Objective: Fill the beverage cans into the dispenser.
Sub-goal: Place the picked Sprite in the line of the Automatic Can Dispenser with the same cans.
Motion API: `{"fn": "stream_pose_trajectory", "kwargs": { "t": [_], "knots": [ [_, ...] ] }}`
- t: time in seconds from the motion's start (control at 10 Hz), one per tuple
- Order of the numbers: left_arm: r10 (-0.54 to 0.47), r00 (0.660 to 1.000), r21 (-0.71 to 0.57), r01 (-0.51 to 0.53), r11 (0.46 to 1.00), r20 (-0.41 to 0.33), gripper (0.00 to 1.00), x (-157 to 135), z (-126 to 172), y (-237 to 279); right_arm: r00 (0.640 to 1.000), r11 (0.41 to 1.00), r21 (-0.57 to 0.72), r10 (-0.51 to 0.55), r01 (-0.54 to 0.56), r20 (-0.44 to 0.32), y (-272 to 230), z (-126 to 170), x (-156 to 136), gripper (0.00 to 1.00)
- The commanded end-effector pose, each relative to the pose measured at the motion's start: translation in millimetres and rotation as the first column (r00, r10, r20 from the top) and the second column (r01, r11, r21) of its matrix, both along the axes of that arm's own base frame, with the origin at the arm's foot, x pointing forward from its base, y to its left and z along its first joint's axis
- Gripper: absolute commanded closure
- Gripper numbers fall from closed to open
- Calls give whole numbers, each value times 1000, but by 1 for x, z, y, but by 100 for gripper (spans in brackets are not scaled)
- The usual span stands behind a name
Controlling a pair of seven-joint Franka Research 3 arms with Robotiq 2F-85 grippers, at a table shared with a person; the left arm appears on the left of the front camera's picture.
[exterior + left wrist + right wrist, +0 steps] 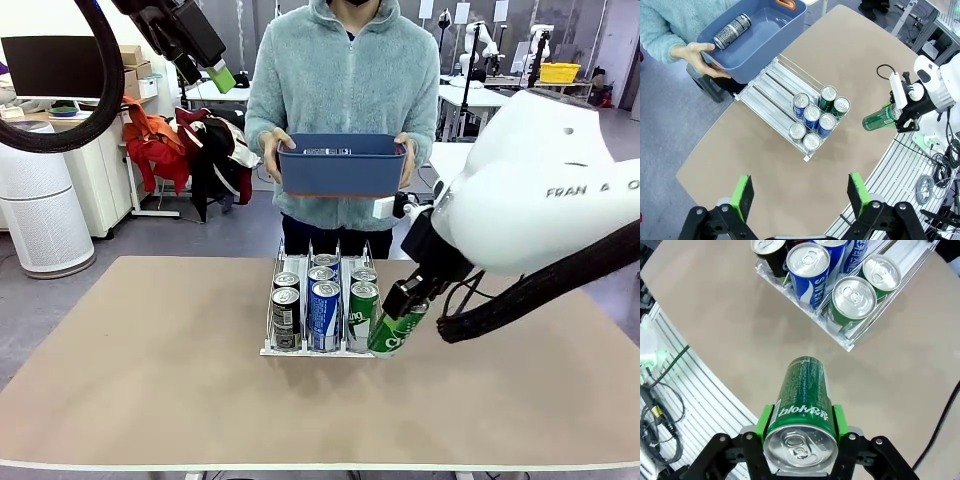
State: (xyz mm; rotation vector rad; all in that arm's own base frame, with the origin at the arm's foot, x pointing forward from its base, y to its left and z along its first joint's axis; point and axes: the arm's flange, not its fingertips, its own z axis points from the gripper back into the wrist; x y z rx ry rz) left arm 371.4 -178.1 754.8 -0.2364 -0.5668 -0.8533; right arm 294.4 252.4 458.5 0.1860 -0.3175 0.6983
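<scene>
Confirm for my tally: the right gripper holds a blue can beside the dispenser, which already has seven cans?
No: the right gripper holds a green can, as the right wrist view shows; the dispenser beside it has seven cans.

Bright, even indoor light from overhead in all three views. Front view: the matte tan table top (150,380) shows no glare, and only a faint, soft-edged shadow lies at the near foot of the low white wire-railed dispenser rack (305,352). The glossy white arm housing (540,170), close to the lens, is bright on top and shaded beneath. Left wrist view: the rack's pale lanes reflect the light, and the picture is sharp throughout. Right wrist view: the silver tops of the upright cans (854,296) carry soft highlights. The green aluminium drink can (802,390) nearest the lens stays legible, with a broad sheen on its end. The ribbed aluminium rails (700,390) bow with wide-angle distortion near the edge.
</scene>
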Motion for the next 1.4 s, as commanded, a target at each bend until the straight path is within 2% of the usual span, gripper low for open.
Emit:
{"fn": "stream_pose_trajectory", "kwargs": {
  "t": [0.0,0.3,0.5,0.6,0.9,1.3],
  "knots": [
    [-1,1000,0,1,1000,-1,0,0,0,1,1000,1000,14,2,-1,-29,-7,4,-3,42],
    [-1,1000,0,1,1000,-1,0,0,0,1,1000,1000,-2,1,-1,-12,-3,-2,2,42],
    [-1,1000,0,1,1000,-1,0,0,0,1,997,1000,-4,-11,12,73,4,-7,11,42],
    [-1,1000,0,1,1000,-1,0,0,0,1,996,1000,11,-23,22,82,13,-11,15,42],
    [-1,1000,0,1,1000,-1,0,0,0,1,1000,1000,17,-12,11,25,16,-15,31,42],
    [-1,1000,0,1,1000,-1,0,0,0,1,999,999,46,-31,29,44,25,-25,62,42]
  ]
}}
